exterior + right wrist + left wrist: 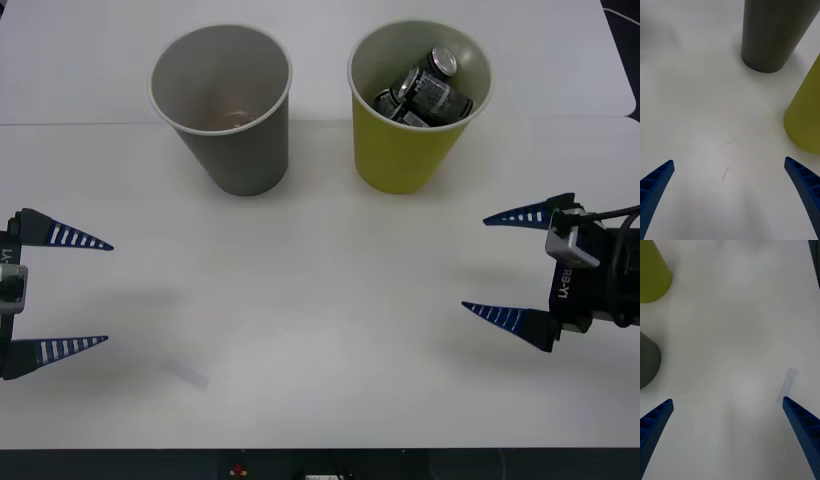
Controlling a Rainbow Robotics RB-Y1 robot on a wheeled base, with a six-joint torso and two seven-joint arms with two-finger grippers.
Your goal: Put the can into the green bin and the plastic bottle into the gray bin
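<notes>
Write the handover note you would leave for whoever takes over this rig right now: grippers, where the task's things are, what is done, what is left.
Left gripper: open, empty, raised at the table's left edge.
Right gripper: open, empty, at the table's right side.
Green bin: upright, far right, with several cans inside.
Gray bin: upright beside it; contents hard to make out.
Done: cans are binned.
Left: no can or bottle lies on the table; check the gray bin for the bottle.
</notes>
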